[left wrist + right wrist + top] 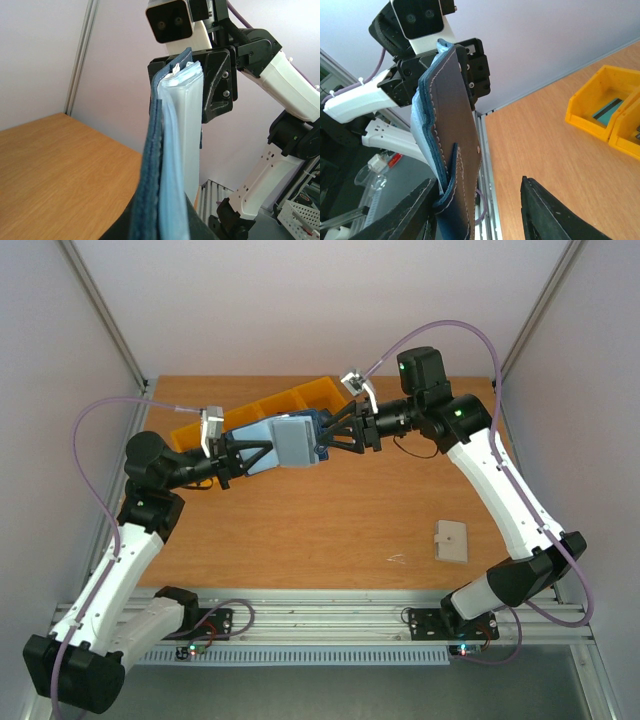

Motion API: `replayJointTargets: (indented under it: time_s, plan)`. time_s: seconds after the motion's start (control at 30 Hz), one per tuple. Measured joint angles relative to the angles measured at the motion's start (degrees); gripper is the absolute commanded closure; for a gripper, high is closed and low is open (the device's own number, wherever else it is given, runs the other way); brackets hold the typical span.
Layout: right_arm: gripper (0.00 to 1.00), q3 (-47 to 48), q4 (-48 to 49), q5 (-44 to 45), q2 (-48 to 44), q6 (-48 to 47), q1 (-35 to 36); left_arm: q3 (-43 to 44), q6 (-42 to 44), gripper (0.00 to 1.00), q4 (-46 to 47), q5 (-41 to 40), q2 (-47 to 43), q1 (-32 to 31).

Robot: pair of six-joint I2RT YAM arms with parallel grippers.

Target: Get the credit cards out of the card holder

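The card holder (290, 440) is a navy folding wallet with light blue inner pockets, held in the air above the table, edge-on in both wrist views (170, 150) (452, 130). My left gripper (252, 455) is shut on its left end (167, 231). My right gripper (325, 435) is open at the holder's right end; in the right wrist view the holder's lower edge sits against one finger, and the other finger (545, 215) stands well apart. One teal credit card (606, 111) lies in a yellow bin. I cannot tell whether cards sit in the pockets.
A row of yellow bins (300, 395) stands at the back of the table, partly behind the grippers. A beige square pad (451, 541) lies front right. Metal frame posts rise at both back corners.
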Motion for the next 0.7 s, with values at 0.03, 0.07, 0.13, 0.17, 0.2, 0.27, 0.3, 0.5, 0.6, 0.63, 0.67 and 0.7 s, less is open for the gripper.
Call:
replayJointTargets:
  time_s: [0.03, 0.07, 0.13, 0.17, 0.2, 0.27, 0.3, 0.5, 0.6, 0.63, 0.67, 0.7]
  plan:
    - [0.55, 0.0, 0.15, 0.13, 0.02, 0.28, 0.02, 0.0, 0.07, 1.0, 0.0, -0.02, 0.0, 0.0]
    - [0.55, 0.0, 0.46, 0.33, 0.07, 0.79, 0.07, 0.0, 0.17, 1.0, 0.0, -0.07, 0.0, 0.0]
    - [0.55, -0.11, 1.49, 0.83, 0.07, 1.57, 0.37, 0.0, 0.24, 1.0, 0.0, -0.11, -0.04, 0.0]
    - [0.55, -0.26, 2.1, 1.11, 0.04, 1.88, 0.55, 0.0, 0.24, 1.0, -0.02, -0.11, -0.09, 0.0]
    - [0.55, -0.48, 2.75, 1.38, 0.04, 2.14, 0.74, 0.0, 0.26, 1.0, -0.02, -0.11, -0.13, 0.0]
    - [0.55, -0.79, 3.37, 2.14, 0.11, 2.58, 1.38, 0.0, 0.31, 1.0, -0.02, -0.09, -0.28, 0.0]
    - [0.55, -0.79, 3.56, 2.82, 0.13, 2.78, 1.79, 0.0, 0.37, 1.0, -0.02, -0.09, -0.33, 0.0]
    - [0.52, -0.76, 5.16, 6.8, 0.59, 3.19, 4.79, 0.0, 0.76, 1.0, -0.24, -0.11, -0.39, 0.0]
    - [0.51, -0.5, 5.57, 7.72, 1.64, 3.26, 6.16, 0.0, 1.07, 1.0, -0.22, -0.24, -0.44, 0.0]
    - [0.51, -0.39, 5.64, 7.87, 2.16, 3.26, 6.71, 0.0, 1.09, 1.0, -0.22, -0.35, -0.46, 0.0]
    - [0.51, -0.15, 5.6, 8.0, 2.78, 3.26, 7.26, 0.0, 1.11, 1.0, -0.22, -0.55, -0.5, 0.0]
    - [0.51, 0.09, 5.6, 8.09, 3.28, 3.26, 7.65, 0.0, 1.14, 1.0, -0.22, -0.72, -0.52, 0.0]
